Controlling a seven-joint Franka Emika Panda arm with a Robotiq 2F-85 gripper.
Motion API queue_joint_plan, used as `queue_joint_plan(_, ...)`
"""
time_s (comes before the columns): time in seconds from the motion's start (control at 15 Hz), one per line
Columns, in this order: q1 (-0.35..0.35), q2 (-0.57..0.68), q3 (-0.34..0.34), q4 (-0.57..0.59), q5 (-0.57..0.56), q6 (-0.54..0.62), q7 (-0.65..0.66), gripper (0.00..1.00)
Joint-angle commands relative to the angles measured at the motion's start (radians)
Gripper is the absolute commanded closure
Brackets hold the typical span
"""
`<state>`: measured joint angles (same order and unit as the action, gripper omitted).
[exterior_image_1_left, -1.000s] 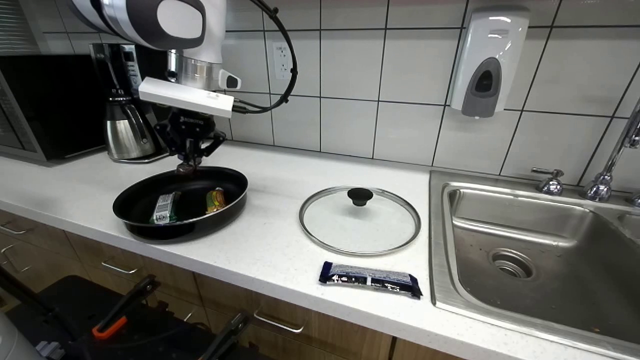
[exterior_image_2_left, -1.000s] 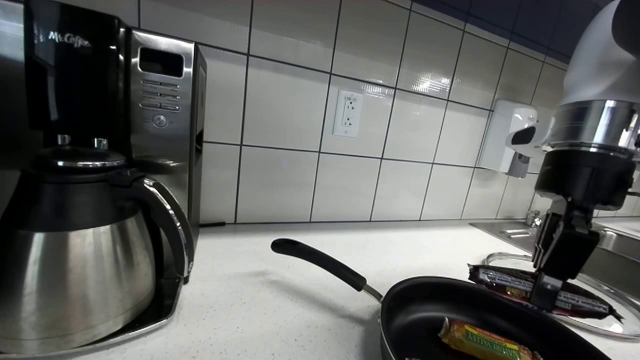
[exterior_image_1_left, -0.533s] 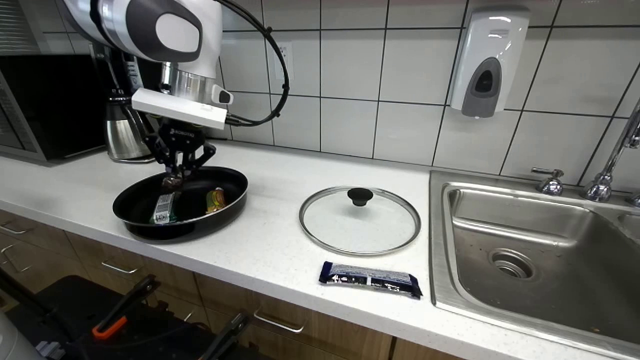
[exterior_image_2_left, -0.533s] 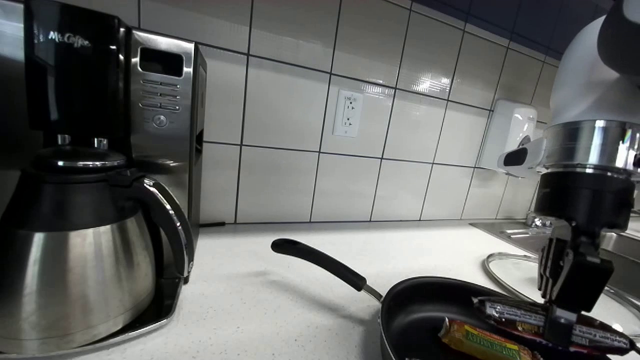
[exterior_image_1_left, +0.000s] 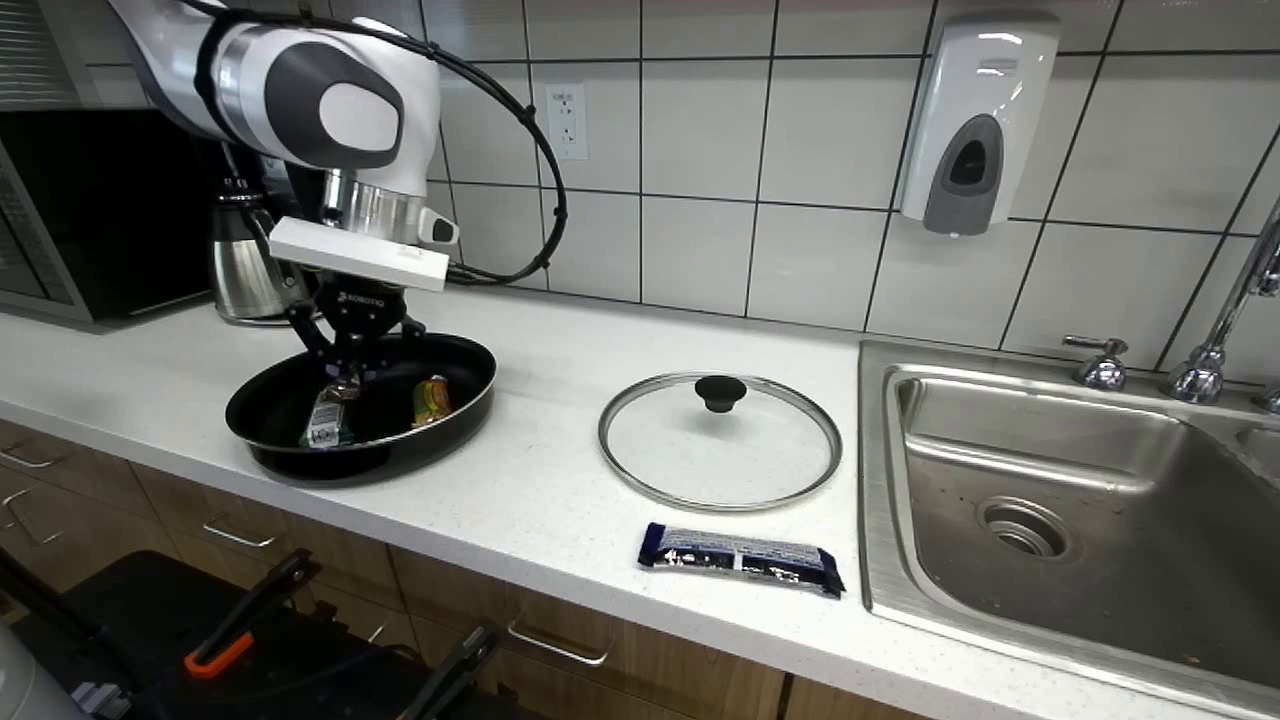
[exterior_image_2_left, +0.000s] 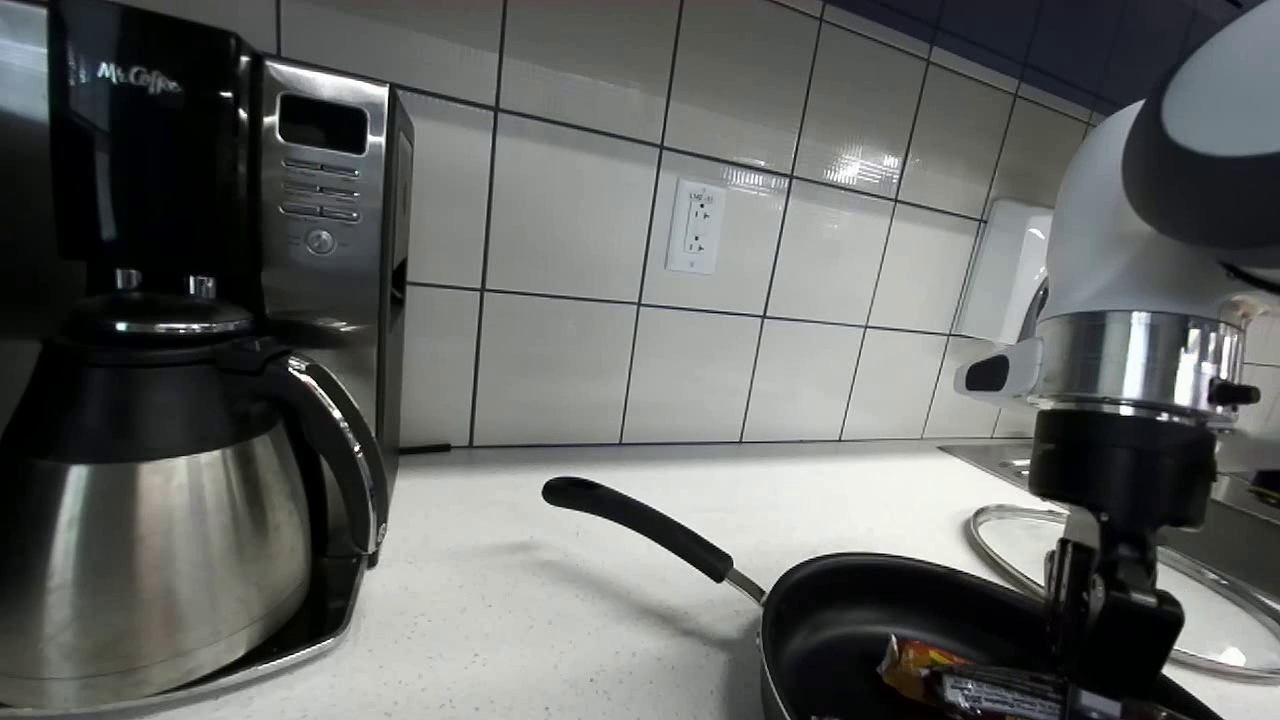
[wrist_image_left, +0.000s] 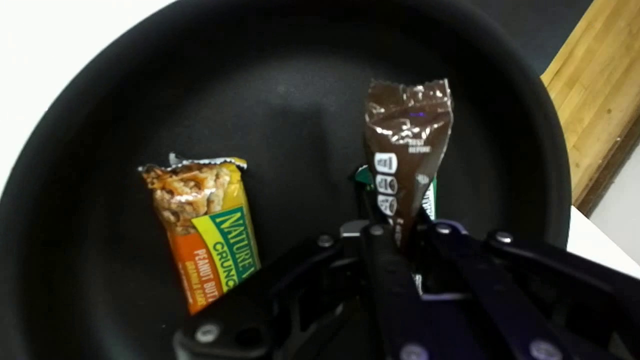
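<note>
Brown bar lowered into pan, fingers pinching it

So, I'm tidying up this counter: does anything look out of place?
Yes: a granola bar and a green-wrapped bar lie packaged in the frying pan, an odd place for them. The gripper pinches a brown-wrapped bar there too.
</note>
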<state>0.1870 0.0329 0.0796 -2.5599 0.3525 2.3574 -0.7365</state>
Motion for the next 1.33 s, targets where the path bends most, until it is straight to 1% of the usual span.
queue_joint_plan(0.0, -0.027, 0.056, 0.029, 0.047, 0.007, 0.043, -0.001, 0.97)
queue_joint_plan(0.33, -0.038, 0.107, 0.044, 0.088, -0.008, 0.100, 0.010, 0.97)
queue_joint_plan(0.4, -0.041, 0.112, 0.047, 0.093, -0.015, 0.103, 0.012, 0.63)
queue_joint_plan(0.47, -0.042, 0.113, 0.049, 0.095, -0.021, 0.113, 0.018, 0.62)
queue_joint_plan(0.6, -0.044, 0.108, 0.047, 0.098, -0.032, 0.118, 0.060, 0.49)
queue_joint_plan(0.67, -0.045, 0.100, 0.045, 0.097, -0.037, 0.121, 0.079, 0.40)
queue_joint_plan(1.0, -0.056, 0.062, 0.043, 0.100, -0.048, 0.116, 0.159, 0.04)
queue_joint_plan(1.07, -0.055, 0.064, 0.045, 0.104, -0.052, 0.113, 0.169, 0.00)
queue_joint_plan(1.27, -0.046, 0.057, 0.056, 0.096, -0.064, 0.118, 0.175, 0.00)
